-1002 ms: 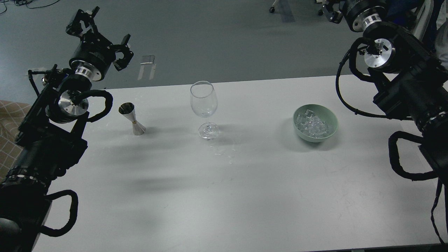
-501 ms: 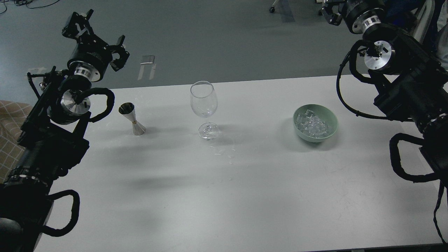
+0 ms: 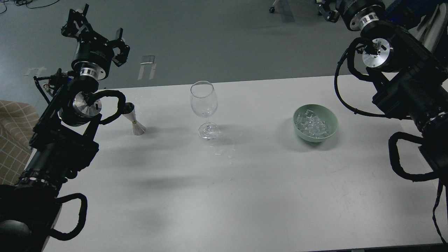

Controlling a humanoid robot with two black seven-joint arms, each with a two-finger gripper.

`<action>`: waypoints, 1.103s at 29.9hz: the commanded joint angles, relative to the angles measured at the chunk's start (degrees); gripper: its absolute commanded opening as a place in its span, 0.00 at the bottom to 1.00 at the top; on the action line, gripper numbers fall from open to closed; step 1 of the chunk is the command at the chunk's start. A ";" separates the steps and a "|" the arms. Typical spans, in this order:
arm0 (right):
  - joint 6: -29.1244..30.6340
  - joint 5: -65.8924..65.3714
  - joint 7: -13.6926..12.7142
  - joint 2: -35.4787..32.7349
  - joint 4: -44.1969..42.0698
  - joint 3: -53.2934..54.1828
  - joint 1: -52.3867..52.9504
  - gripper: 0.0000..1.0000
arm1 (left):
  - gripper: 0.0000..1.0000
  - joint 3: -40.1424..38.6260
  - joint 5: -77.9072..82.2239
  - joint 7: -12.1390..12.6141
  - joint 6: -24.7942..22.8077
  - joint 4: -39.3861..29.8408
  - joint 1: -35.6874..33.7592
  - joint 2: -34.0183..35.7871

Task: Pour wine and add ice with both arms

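Note:
A steel jigger point(image 3: 135, 123) stands on the white table point(image 3: 224, 203) at the left; my left arm's cable loop hides its mouth. An empty-looking wine glass point(image 3: 204, 103) stands upright at mid-table. No wine shows in the jigger or the glass. A green bowl point(image 3: 331, 123) at the right holds a heap of ice point(image 3: 311, 124). My left gripper point(image 3: 97, 34) is raised beyond the table's far left edge, above and behind the jigger, with prongs spread and empty. My right gripper point(image 3: 328, 7) is at the top right edge, far behind the bowl, mostly cut off.
A few clear drops or chips point(image 3: 222, 152) lie on the table in front of the glass. A beige checked cloth point(image 3: 12, 126) is at the left edge. Grey floor lies beyond the far table edge.
My left arm has swung right toward the jigger, and its cable loop now covers the jigger's top. My right arm has barely moved. Glass, jigger and bowl have not moved.

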 commanded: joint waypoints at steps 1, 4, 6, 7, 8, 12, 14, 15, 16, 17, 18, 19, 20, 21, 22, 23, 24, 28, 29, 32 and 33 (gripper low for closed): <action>-0.09 0.00 0.04 -0.17 0.11 -0.01 -0.47 1.00 | 0.97 -1.24 -0.93 7.38 1.63 -7.38 2.72 1.05; -0.09 0.00 0.04 -0.25 0.02 -0.10 -0.73 1.00 | 0.98 -4.32 -6.53 14.69 6.80 -19.67 8.95 4.12; -0.09 0.00 -0.05 -0.25 0.02 -0.01 -1.17 1.00 | 0.98 -4.94 -8.13 15.94 8.49 -24.36 11.95 5.10; -0.09 0.00 0.04 -0.51 0.02 -0.01 -1.52 1.00 | 0.98 -5.38 -9.01 16.29 9.54 -28.47 14.84 6.06; -0.09 0.00 0.04 -0.78 0.02 -0.01 -1.52 1.00 | 0.98 -5.91 -9.28 16.30 9.90 -30.51 16.17 6.42; -0.09 0.09 0.04 -1.31 0.11 -0.01 -2.05 1.00 | 0.98 -11.44 -10.16 16.82 12.71 -41.59 25.40 7.30; -0.09 0.09 -0.05 -1.22 0.11 -0.01 -2.49 1.00 | 0.98 -13.29 -11.65 17.79 14.82 -45.81 30.15 6.95; -0.09 0.09 0.04 -1.22 0.11 -0.01 -2.66 1.00 | 0.97 -13.82 -12.53 18.14 16.65 -48.09 33.21 6.69; -0.09 0.09 0.04 -1.22 0.11 -0.09 -2.93 1.00 | 0.96 -14.34 -13.23 18.23 18.93 -49.85 35.76 6.34; -0.09 0.09 0.04 -1.13 0.20 -0.01 -3.19 1.00 | 0.95 -14.61 -13.59 18.23 20.09 -50.56 36.92 5.99; -0.09 0.09 0.04 -1.13 0.20 -0.01 -3.45 1.00 | 0.95 -14.96 -14.02 18.23 21.23 -51.35 38.15 5.46; -0.09 0.09 0.04 -1.04 0.29 -0.01 -3.81 1.00 | 0.95 -15.92 -14.73 18.23 23.07 -52.58 40.34 3.71; -0.09 0.09 0.04 -1.04 0.29 -0.01 -3.90 1.00 | 0.94 -16.45 -14.82 18.23 23.78 -52.85 41.31 2.65; -0.09 0.09 0.04 -1.04 0.20 -0.01 -3.90 1.00 | 0.91 -17.59 -14.91 18.23 24.66 -53.03 43.15 0.55; -0.09 0.09 0.04 -1.04 0.29 -0.09 -3.98 1.00 | 0.88 -18.47 -14.91 18.23 24.75 -53.03 44.39 -1.47; -0.09 0.00 0.04 -1.04 0.29 -0.10 -4.07 1.00 | 0.86 -18.74 -14.91 18.23 24.67 -53.03 44.92 -2.36; -0.09 0.00 0.04 -1.13 0.20 -0.01 -4.16 1.00 | 0.78 -19.01 -15.00 18.32 24.49 -52.95 45.62 -3.59; -0.53 0.00 0.04 -2.62 -0.15 0.08 -4.25 1.00 | 0.70 -19.10 -15.17 18.05 25.02 -52.07 46.07 -6.40; -0.53 0.00 0.04 -3.58 0.02 -0.01 -4.34 1.00 | 0.70 -19.01 -15.08 17.79 24.93 -51.28 45.98 -8.41; -0.53 0.00 0.04 -4.12 0.11 -0.01 -4.69 1.00 | 0.70 -19.01 -15.00 17.35 24.76 -50.05 45.63 -11.58; -0.45 0.00 0.04 -4.21 0.20 -0.01 -4.69 1.00 | 0.70 -19.01 -15.00 17.26 24.49 -49.26 45.54 -12.21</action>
